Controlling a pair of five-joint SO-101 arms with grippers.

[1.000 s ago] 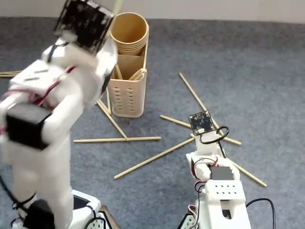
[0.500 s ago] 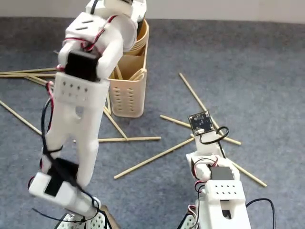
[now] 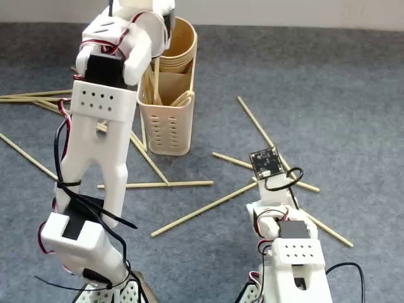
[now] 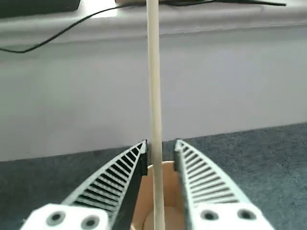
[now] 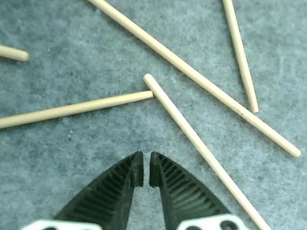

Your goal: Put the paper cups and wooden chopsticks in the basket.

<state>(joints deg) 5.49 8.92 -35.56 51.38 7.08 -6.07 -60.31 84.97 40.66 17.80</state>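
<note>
A tan slotted basket (image 3: pixel 167 132) stands on the grey carpet, with a stack of paper cups (image 3: pixel 178 44) in its far compartment. My left arm stretches over the basket. My left gripper (image 4: pixel 160 152) is slightly open around an upright wooden chopstick (image 4: pixel 153 96), which touches one finger and has a gap to the other. The stick's lower end drops into the basket's near compartment. My right gripper (image 5: pixel 143 167) is shut and empty, low over the carpet, close to several loose chopsticks (image 5: pixel 192 132).
Loose chopsticks lie around the basket: one (image 3: pixel 154 184) in front of it, a slanted one (image 3: pixel 202 208) nearer, one (image 3: pixel 262 132) to the right, and a bundle (image 3: pixel 28 98) at the left. The right arm's wrist board (image 3: pixel 266 161) sits mid-right. A pale wall (image 4: pixel 216 86) rises behind.
The left arm has swung forward and stretched out over the basket, bringing the upright chopstick down into it. The right arm has stayed still.
</note>
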